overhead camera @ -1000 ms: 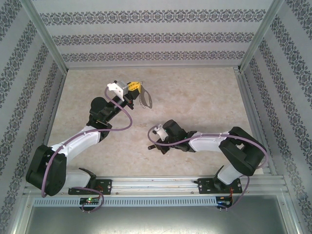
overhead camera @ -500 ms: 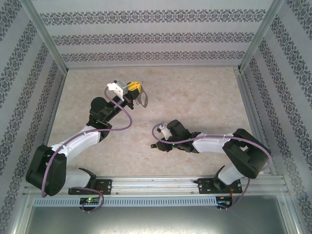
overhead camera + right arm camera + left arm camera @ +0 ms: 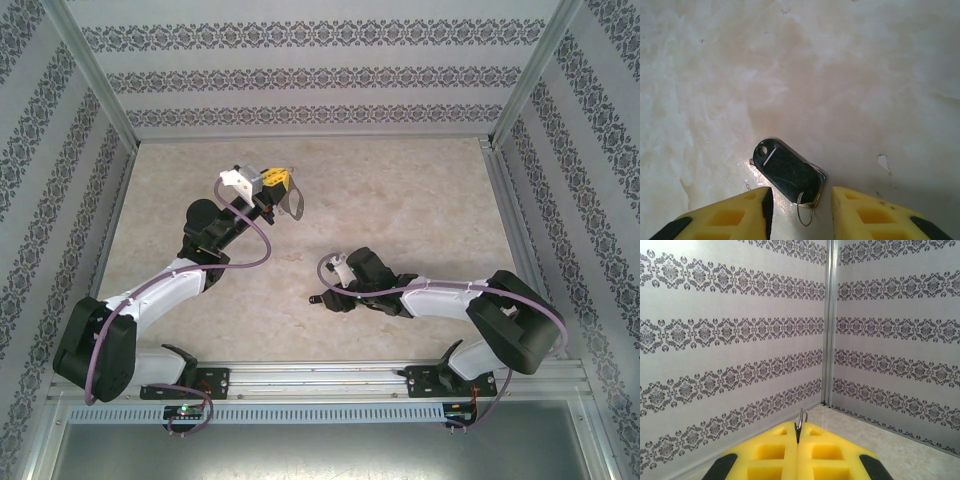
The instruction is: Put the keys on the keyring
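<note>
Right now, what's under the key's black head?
A metal edge peeks out beneath the key along its lower right side, with a small wire ring at that end. How far the metal runs under the black head is covered.

keyring (image 3: 801,416) is mostly buried between the left claw's (image 3: 798,429) pads (image 3: 767,452); key (image 3: 315,298) is just a speck from above
</note>
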`<state>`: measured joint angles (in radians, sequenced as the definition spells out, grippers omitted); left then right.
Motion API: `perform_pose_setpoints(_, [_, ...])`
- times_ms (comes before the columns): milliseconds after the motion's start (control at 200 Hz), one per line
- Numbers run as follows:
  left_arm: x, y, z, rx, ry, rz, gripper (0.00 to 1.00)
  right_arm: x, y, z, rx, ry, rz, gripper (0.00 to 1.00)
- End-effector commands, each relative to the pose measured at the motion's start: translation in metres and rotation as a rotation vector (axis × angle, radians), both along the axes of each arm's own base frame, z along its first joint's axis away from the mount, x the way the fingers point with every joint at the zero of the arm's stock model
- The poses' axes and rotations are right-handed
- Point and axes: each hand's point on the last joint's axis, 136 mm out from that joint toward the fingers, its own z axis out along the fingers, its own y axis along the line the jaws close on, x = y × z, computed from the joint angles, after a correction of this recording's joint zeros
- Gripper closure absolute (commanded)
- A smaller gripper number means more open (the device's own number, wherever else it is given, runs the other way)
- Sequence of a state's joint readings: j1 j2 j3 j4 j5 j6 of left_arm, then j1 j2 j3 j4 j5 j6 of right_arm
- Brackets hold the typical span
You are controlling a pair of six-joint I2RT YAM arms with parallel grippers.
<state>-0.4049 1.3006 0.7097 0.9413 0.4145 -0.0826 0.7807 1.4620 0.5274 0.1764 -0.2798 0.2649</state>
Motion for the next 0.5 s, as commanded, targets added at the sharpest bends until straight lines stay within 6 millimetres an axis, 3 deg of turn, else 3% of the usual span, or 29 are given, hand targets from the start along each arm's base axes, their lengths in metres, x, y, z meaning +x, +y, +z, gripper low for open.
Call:
perform_pose_setpoints(0, [-0.0107,-0.0013,0.0277,-0.026,-0.07,-0.025,1.0,-0.0012,-0.002,-0.0055,0.007,0.022,-0.008,0.64])
perform_pose_setpoints(495, [-0.0095,-0.0009,0.0254,-0.029,-0.064,-0.025,1.0,0.0029,-0.0031,-0.0129,-0.014,0.02,-0.014,0.77])
